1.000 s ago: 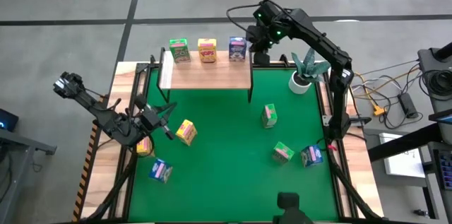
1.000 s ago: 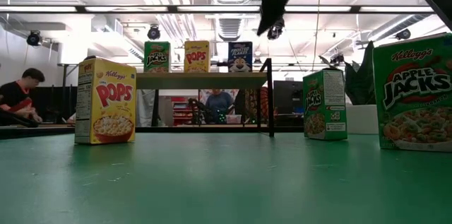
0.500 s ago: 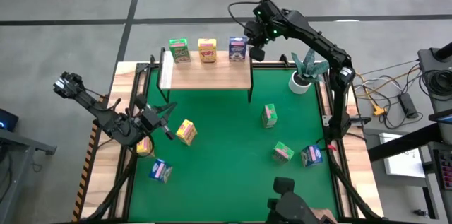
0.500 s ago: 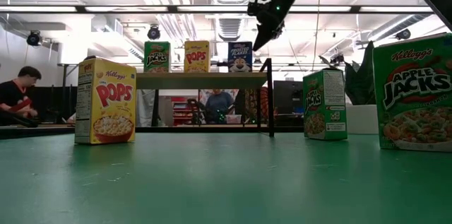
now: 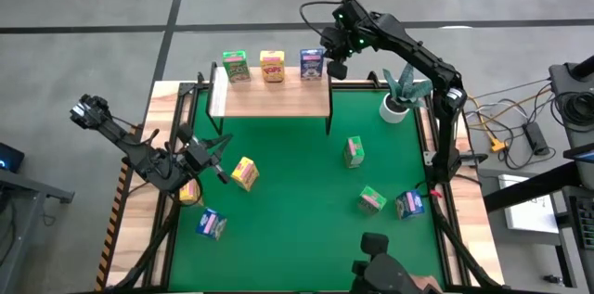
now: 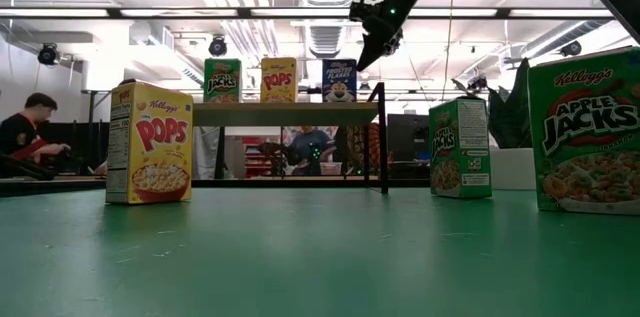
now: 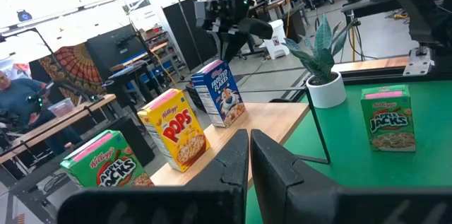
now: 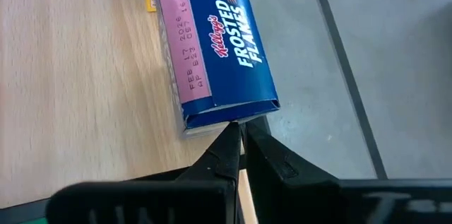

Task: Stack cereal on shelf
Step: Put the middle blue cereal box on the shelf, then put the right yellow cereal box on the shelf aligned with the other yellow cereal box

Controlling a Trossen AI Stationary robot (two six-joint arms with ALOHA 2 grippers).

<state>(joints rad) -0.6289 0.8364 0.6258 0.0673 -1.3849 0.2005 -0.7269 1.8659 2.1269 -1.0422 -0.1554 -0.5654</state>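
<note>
The shelf (image 5: 269, 95) stands at the mat's far side. On its plank top, along the far edge, a green (image 5: 236, 65), a yellow (image 5: 272, 65) and a blue cereal box (image 5: 312, 63) stand upright on their bases. My right gripper (image 5: 336, 69) is shut and slants down, its tips by the blue box's right upper edge (image 8: 233, 114). My left gripper (image 5: 219, 159) is shut and hovers level at the mat's left side, beside a yellow box (image 5: 244, 173). More cereal boxes lie on the mat: green (image 5: 354, 151), green (image 5: 372, 200), blue (image 5: 409, 204), blue (image 5: 212, 224), yellow (image 5: 189, 192). My right gripper has its shut fingertips (image 8: 227, 139) right at the right-hand end of the blue box's top (image 8: 233, 114). It comes slanting down from the right. Whether the tips touch the box I cannot tell. The box stands upright on the shelf.
A potted plant (image 5: 401, 95) stands at the far right of the mat, right of the shelf. The near half of the shelf's plank (image 5: 269, 104) is bare. People show in the room beyond the table (image 6: 30, 137).
My right gripper has come down and toward the table's left edge, to the blue box's right upper edge, and has tipped further downward; it is now moving slowly. The boxes on the shelf have stayed in place.
</note>
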